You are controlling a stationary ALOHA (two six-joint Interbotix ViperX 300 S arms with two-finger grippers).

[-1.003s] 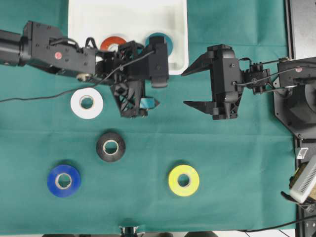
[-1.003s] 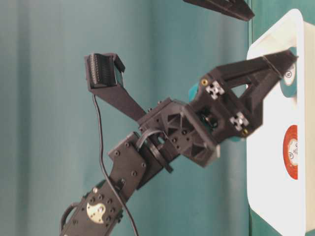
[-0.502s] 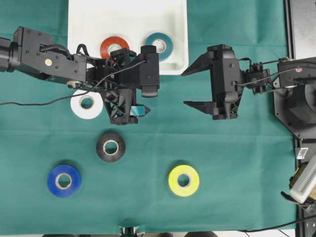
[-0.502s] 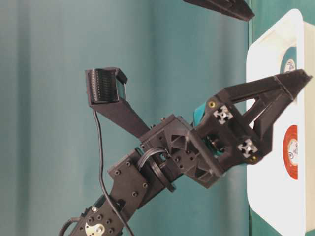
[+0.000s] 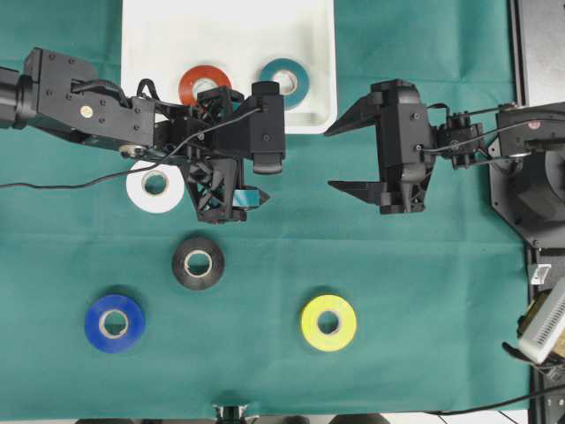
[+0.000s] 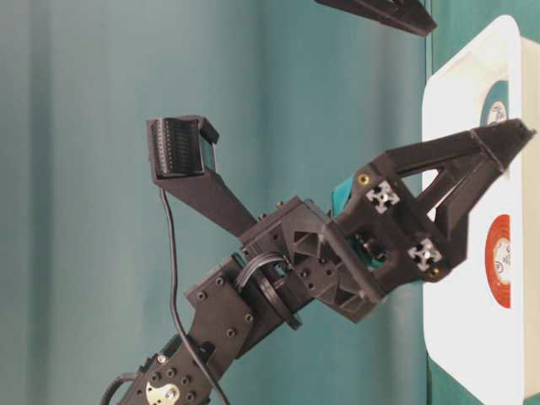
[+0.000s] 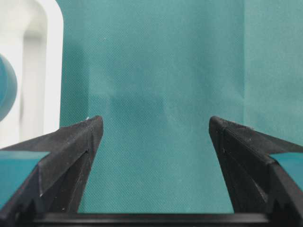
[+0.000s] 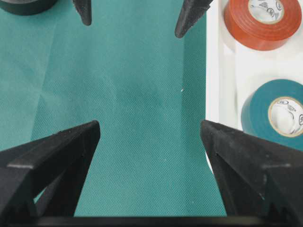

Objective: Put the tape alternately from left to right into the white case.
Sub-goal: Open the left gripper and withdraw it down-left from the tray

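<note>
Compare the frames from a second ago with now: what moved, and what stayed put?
The left gripper, open and empty, shifted slightly left and toward the front; that uncovered a little more of the red-orange roll and teal roll lying in the white case. The right gripper stayed open in place. No roll shifted.

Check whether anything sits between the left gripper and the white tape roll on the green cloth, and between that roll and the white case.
Nothing visible blocks either path. The open, empty left gripper hangs just right of the white ring-shaped tape roll. Only green cloth lies between that roll and the shallow white plastic case, which already holds the red-orange roll and teal roll.
</note>
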